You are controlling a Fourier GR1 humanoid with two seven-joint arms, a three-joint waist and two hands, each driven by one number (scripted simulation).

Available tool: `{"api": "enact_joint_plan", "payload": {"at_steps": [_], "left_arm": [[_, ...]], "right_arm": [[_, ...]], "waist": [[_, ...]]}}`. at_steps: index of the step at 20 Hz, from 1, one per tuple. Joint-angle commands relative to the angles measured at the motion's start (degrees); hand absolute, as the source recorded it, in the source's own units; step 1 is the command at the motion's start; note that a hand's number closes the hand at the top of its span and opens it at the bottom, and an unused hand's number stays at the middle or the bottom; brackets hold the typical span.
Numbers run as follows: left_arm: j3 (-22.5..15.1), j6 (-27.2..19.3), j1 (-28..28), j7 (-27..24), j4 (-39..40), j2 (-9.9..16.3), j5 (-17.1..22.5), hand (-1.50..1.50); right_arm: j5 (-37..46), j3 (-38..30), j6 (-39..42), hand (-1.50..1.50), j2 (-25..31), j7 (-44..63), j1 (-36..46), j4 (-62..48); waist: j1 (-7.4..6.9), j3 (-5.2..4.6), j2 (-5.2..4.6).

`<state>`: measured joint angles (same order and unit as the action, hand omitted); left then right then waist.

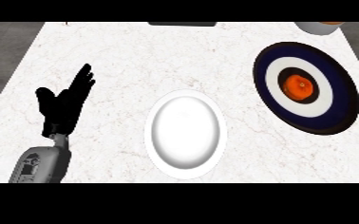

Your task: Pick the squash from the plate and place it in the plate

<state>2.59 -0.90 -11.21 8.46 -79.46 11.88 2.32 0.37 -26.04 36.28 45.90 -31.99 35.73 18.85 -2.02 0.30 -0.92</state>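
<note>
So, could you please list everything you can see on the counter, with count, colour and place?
squash: one, orange, lying at the centre of the ringed plate.
ringed plate: one, dark blue rim with white and black rings, right side of the counter.
white plate: one, plain white, near the middle of the counter, nothing on it.
grey vessel: one, grey with an orange inside, cut off at the top right edge; what it is I cannot tell.
dark flat object: one, at the top edge, mostly out of view.
counter: one, white marble.
left hand: one, black on a grey forearm, open, resting at left.
right hand: not in view.
</note>
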Motion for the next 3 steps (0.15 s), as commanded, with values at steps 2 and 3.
{"api": "enact_joint_plan", "payload": {"at_steps": [2,3], "left_arm": [[-0.4,0.4,1.0,0.8,-1.5,-0.3,0.2,0.00],[0.5,1.0,-0.1,1.0,-1.5,0.5,1.0,0.00]], "right_arm": [[1.6,1.2,6.9,-1.50,1.4,-9.3,-3.2,-1.7],[1.3,1.2,7.3,-1.50,1.6,-8.5,-2.5,-2.2]], "waist": [[-0.58,0.17,-0.21],[-0.44,0.12,-0.14]]}}
